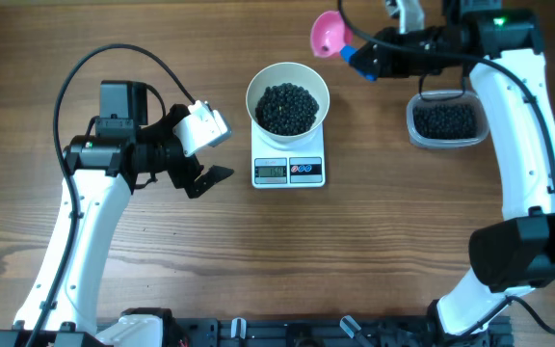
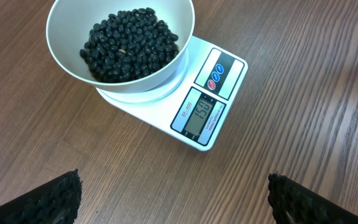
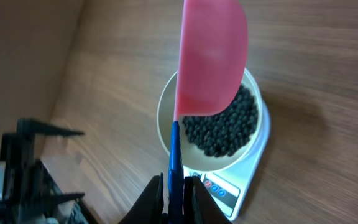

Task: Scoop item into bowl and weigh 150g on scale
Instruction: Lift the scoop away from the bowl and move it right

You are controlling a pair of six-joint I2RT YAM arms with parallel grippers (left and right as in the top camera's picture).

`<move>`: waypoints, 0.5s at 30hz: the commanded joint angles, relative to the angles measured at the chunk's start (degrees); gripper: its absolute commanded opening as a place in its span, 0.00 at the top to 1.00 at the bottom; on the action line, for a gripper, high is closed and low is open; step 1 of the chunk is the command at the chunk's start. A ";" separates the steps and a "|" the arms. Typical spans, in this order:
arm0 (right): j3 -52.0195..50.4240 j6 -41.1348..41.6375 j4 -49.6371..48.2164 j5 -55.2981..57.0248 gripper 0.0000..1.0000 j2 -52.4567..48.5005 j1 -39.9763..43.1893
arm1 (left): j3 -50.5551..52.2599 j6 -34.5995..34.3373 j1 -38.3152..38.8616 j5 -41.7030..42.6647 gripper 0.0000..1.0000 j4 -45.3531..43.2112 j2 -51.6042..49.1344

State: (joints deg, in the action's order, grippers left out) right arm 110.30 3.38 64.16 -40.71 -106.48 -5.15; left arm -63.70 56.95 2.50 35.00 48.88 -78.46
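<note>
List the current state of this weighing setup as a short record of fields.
bowl: white, on the scale, partly filled with black beans
display: appears to read 150
scoop: pink with blue handle, looks empty, held near the bowl's rim
right fingers: shut on the scoop's handle
left fingers: open, empty, left of the scale
tub: clear, beans in it, right of the scale

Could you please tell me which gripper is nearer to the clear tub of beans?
Right. The right gripper hovers between the bowl and the tub; the left gripper is beyond the scale.
</note>
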 commanded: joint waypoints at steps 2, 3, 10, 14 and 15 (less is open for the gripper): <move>1.55 4.17 -1.20 -0.94 0.96 1.68 3.91 | 0.13 1.16 -0.28 0.26 0.00 0.04 -0.33; 1.53 4.13 -1.16 -0.92 0.96 1.68 4.87 | 0.13 1.16 -0.28 0.26 0.00 0.04 -0.33; 1.55 2.58 1.86 -0.94 0.96 1.68 15.45 | 0.13 1.16 -0.28 0.26 0.00 0.04 -0.33; 1.53 -1.46 13.75 1.01 0.96 1.68 24.11 | 0.13 1.16 -0.28 0.26 0.00 0.04 -0.33; 1.53 -1.95 15.54 1.70 0.96 1.68 25.46 | 0.13 1.16 -0.28 0.26 0.00 0.04 -0.33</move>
State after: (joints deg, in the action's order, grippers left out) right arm 110.63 4.75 75.88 -40.40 -106.48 15.84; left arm -63.68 56.93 2.50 35.00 48.88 -78.46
